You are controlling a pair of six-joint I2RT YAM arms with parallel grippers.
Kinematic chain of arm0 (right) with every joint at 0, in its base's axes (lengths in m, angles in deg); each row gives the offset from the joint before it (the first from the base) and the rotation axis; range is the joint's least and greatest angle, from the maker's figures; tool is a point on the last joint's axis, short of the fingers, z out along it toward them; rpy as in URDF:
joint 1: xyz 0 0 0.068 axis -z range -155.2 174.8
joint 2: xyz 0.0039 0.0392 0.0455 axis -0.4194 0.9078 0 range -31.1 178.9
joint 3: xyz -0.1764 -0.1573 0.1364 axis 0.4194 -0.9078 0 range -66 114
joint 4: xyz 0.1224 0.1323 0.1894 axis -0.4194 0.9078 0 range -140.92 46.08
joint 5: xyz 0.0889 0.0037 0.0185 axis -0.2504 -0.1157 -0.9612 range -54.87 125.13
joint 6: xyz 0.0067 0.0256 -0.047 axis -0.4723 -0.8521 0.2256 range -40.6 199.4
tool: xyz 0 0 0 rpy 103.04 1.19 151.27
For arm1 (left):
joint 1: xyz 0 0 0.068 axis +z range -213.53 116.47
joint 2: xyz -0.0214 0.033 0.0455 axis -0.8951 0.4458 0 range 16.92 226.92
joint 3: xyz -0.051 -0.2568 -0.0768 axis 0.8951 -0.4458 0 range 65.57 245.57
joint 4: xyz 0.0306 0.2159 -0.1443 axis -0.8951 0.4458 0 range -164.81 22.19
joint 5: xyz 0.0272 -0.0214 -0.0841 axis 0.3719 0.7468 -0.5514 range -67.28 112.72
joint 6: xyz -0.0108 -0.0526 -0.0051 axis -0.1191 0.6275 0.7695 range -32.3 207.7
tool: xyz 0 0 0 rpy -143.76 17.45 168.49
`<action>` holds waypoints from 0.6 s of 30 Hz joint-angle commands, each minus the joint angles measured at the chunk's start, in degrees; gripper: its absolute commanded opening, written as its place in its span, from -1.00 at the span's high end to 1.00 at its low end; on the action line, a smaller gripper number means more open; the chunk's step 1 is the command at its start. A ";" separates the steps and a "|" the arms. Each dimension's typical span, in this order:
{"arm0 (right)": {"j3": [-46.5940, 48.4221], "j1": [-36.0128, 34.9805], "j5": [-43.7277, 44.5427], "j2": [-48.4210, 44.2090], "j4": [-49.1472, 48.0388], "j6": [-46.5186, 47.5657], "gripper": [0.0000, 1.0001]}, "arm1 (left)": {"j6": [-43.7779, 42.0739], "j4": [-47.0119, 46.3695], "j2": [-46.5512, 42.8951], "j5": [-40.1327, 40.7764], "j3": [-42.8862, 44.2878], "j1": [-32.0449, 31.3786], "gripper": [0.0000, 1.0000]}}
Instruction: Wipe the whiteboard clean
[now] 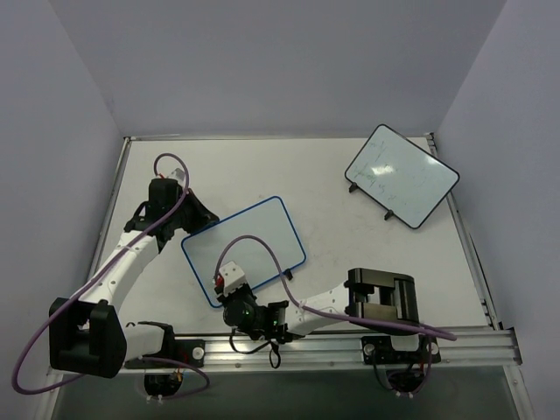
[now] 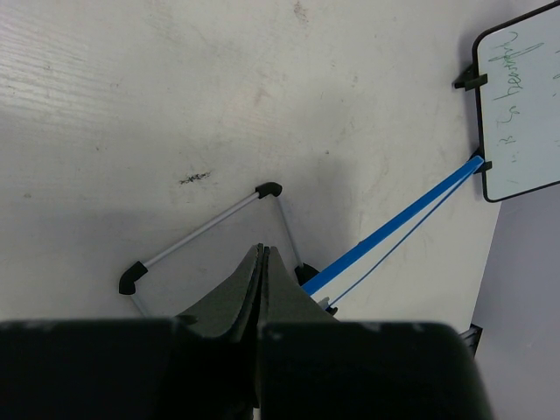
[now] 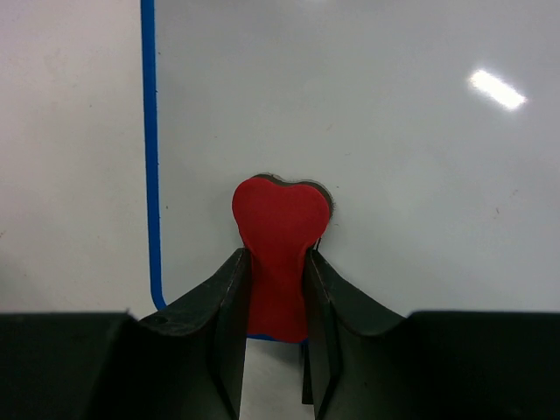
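Note:
The whiteboard [image 1: 249, 245], blue-rimmed, lies slanted in the middle of the table. Its surface looks plain white in the right wrist view [image 3: 394, 131]; I see no red scribbles there. My right gripper [image 1: 226, 282] is at the board's near-left corner, shut on a red eraser [image 3: 280, 219] whose rounded tip presses on the board. My left gripper [image 1: 186, 214] is shut at the board's far-left corner. In the left wrist view the gripper [image 2: 262, 249] has its jaws together, and the blue rim [image 2: 394, 227] runs away edge-on beside them. Whether it grips the board is hidden.
A black-rimmed whiteboard [image 1: 402, 174] with faint dark writing stands at the back right, also in the left wrist view [image 2: 525, 105]. The black block near the front right is part of my right arm. A wire stand with black feet [image 2: 206, 229] shows under the board.

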 commanded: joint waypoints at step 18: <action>-10.38 9.49 5.70 -8.75 5.68 -7.91 1.00 | 0.00 0.66 0.39 -0.31 2.82 -0.86 0.95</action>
